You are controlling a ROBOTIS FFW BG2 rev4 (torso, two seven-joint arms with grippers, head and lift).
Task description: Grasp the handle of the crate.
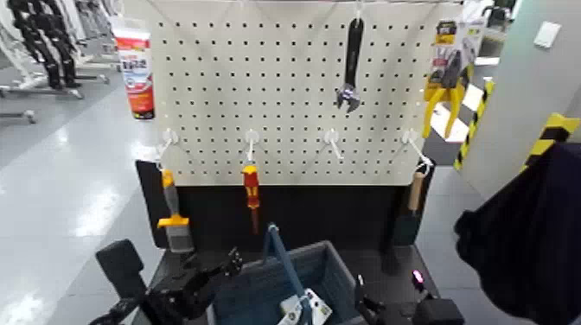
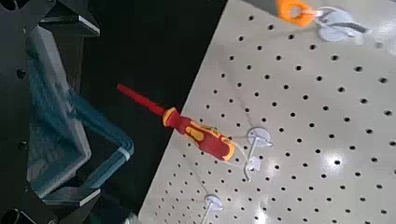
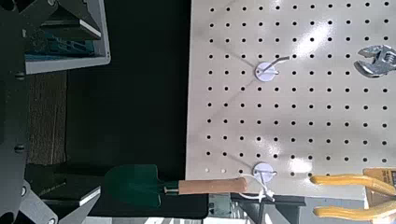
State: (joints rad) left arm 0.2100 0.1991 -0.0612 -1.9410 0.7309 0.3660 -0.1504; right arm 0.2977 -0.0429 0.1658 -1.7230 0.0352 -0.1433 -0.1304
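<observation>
The blue-grey crate [image 1: 333,268] stands at the foot of the pegboard, low in the middle of the head view. Its thin handle [image 1: 282,258] arches up over it. My left gripper [image 1: 226,264] is open, just left of the handle and apart from it. In the left wrist view the handle [image 2: 101,140] and the crate [image 2: 47,103] lie ahead between the spread fingers [image 2: 70,21] of that gripper [image 2: 89,110]. My right gripper [image 1: 367,307] is open and empty at the crate's right side. The right wrist view shows this gripper [image 3: 89,103] and a crate corner [image 3: 61,51].
The white pegboard [image 1: 285,95] behind the crate carries a red-and-yellow screwdriver [image 1: 252,192], an orange-handled scraper [image 1: 173,216], a black wrench [image 1: 351,65], a wooden-handled trowel [image 1: 411,207] and yellow pliers [image 1: 445,82]. A white part [image 1: 304,307] lies in the crate. A dark shape [image 1: 527,242] stands at the right.
</observation>
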